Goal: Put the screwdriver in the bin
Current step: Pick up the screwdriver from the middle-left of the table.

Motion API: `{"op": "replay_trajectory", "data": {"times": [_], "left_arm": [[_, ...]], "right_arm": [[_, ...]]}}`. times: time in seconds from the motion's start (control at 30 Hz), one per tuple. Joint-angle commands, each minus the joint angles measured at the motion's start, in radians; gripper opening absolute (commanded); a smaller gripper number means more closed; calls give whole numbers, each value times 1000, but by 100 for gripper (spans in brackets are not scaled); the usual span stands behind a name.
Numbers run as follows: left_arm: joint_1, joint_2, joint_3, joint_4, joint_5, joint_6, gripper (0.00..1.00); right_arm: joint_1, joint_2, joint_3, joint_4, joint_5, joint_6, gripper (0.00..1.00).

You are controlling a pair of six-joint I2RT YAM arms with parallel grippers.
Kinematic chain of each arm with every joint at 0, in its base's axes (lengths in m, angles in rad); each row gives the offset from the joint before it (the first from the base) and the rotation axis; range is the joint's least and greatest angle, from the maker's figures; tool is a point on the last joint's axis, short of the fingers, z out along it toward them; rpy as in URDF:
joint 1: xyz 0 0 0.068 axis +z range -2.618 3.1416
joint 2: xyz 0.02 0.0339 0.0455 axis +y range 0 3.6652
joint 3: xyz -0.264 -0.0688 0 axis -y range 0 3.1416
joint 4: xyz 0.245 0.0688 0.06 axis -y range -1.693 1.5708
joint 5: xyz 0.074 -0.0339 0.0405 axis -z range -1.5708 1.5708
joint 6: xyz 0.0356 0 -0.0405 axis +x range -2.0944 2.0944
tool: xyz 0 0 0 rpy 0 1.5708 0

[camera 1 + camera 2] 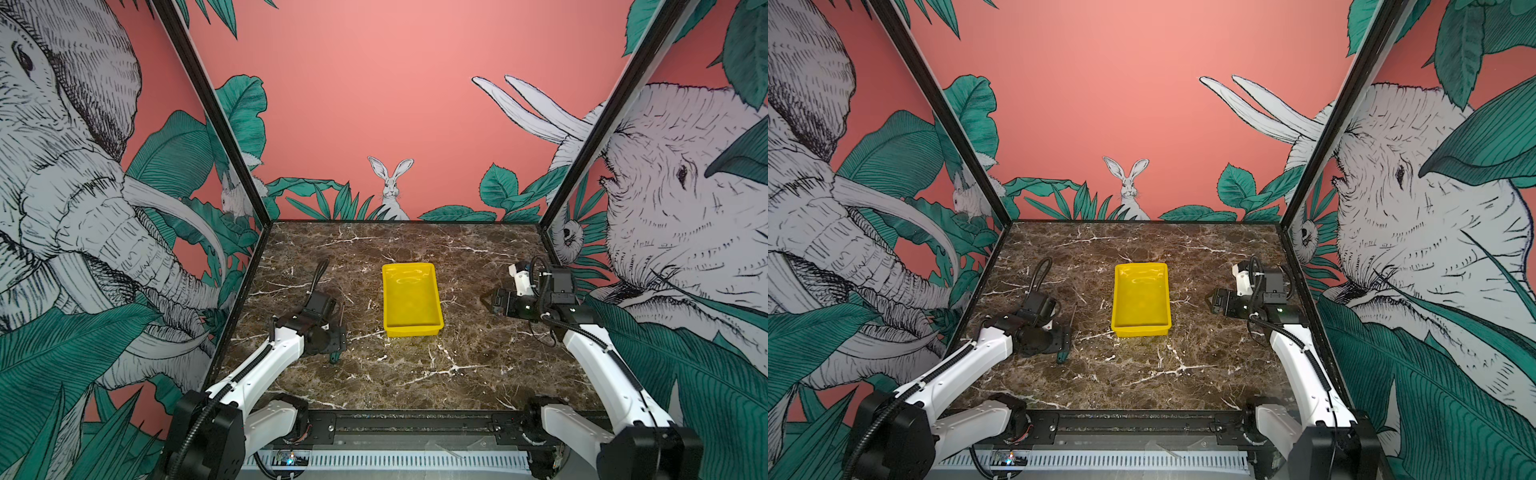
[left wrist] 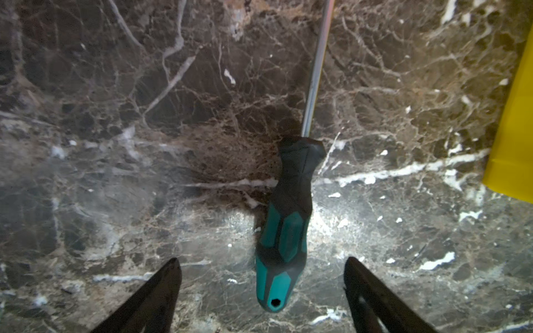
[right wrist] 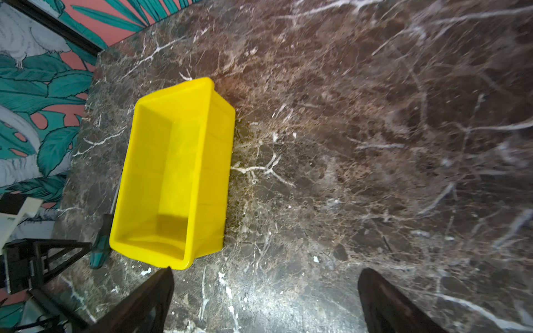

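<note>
The marble table [image 1: 415,374] is carrying everything; the bin [image 1: 413,331] is sitting on it empty, so nothing is delivered yet; the right gripper [image 3: 266,270] is hanging on the side of the bin away from the tool, its jaws standing wide with nothing between them, and I judge you are not needing it. The left gripper [image 2: 261,260] is hovering low on the bin's other side, jaws spread wide and straddling the butt of the handle without touching it; the screwdriver [image 2: 291,201] is lying flat on the table beside the bin, near it but apart, its shaft running roughly along the bin's long wall. By my reading you are standing at the grasp step; next you are needing a square pinch on the handle, since a rounded handle may be rolling out of an uneven one, then a lift clear of the bin's rim before carrying across and letting go. No brand, label or writing is showing readably on the handle or the bin.
</note>
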Motion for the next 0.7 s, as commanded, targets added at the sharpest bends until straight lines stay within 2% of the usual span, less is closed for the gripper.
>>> {"op": "replay_trajectory", "data": {"times": [0.0,0.13,0.2,0.4,0.47,0.67], "left_arm": [[-25,21,-12,53,-28,-38,85],[-58,73,-1,72,-60,-34,80],[-65,100,1,83,-73,-30,72],[-67,170,0,115,-90,-23,67],[-66,189,6,126,-91,-22,60],[-68,239,17,154,-112,-25,51]], "right_arm": [[0,17,-21,-24,-95,-38,99],[-1,17,-34,-18,-82,-46,99],[-1,11,-35,-18,-73,-50,99],[0,-18,-49,-27,-49,-54,99],[0,-23,-53,-32,-32,-49,99],[0,-30,-51,-49,-16,-52,99]]}}
